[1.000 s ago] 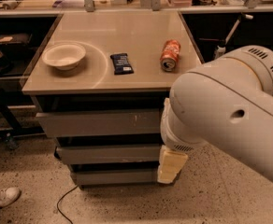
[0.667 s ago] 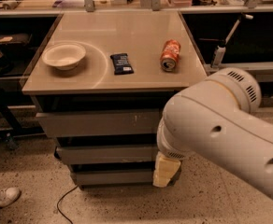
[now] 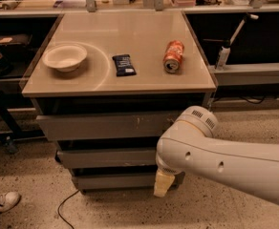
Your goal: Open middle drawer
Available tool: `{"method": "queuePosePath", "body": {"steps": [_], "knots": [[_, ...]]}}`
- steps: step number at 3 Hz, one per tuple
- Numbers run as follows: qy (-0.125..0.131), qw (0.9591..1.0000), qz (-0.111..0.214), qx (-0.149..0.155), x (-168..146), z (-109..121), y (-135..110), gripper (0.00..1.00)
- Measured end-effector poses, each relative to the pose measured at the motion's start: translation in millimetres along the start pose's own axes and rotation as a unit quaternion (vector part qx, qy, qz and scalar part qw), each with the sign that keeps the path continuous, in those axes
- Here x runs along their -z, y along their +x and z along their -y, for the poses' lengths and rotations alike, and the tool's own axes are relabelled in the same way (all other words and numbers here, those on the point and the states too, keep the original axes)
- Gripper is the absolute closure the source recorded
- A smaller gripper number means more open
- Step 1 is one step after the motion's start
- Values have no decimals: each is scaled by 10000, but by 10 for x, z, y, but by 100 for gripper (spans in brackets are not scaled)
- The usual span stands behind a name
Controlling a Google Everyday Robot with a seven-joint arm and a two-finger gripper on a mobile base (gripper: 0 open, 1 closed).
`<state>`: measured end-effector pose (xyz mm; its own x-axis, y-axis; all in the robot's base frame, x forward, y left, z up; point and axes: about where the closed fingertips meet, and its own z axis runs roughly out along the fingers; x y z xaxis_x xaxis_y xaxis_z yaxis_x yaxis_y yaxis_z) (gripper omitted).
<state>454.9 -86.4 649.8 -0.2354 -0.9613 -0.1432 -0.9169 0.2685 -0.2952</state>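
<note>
The cabinet (image 3: 130, 32) stands up and left of the claw (image 3: 162, 182), and the white arm (image 3: 225, 161) comes in low from the right, probably to reach the drawer fronts. The middle drawer (image 3: 106, 157), not yet pulled out, sits just up and left of the claw, which hangs near its right end; whether the claw is open or closed I cannot tell. The bowl (image 3: 64, 57), can (image 3: 173, 56) and snack bar (image 3: 123, 65) lie well above it.

Tabletop (image 3: 130, 37): beige, smooth, semi-gloss.
Bowl (image 3: 64, 57): off-white, matt.
Can (image 3: 173, 56): metal, shiny orange print.
Wrapper (image 3: 123, 65): dark, slightly glossy.
Middle drawer (image 3: 106, 157): grey front, matt, flat.
Upper front (image 3: 101, 126): grey, matt, white scuffs noted.
Arm shell (image 3: 225, 161): white, smooth, plastic-looking.
Gripper (image 3: 162, 182): cream, matt; seen low before the cabinet's bottom right.
Floor (image 3: 225, 213): speckled, stone-like.
</note>
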Motion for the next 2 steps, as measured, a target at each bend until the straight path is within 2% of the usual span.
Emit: {"method": "queuePosePath", "body": {"steps": [1, 2], "knots": [[-206, 9997, -100, -121, -518, -14, 19, 0], [-206, 9997, -98, -121, -522, -14, 19, 0]]}}
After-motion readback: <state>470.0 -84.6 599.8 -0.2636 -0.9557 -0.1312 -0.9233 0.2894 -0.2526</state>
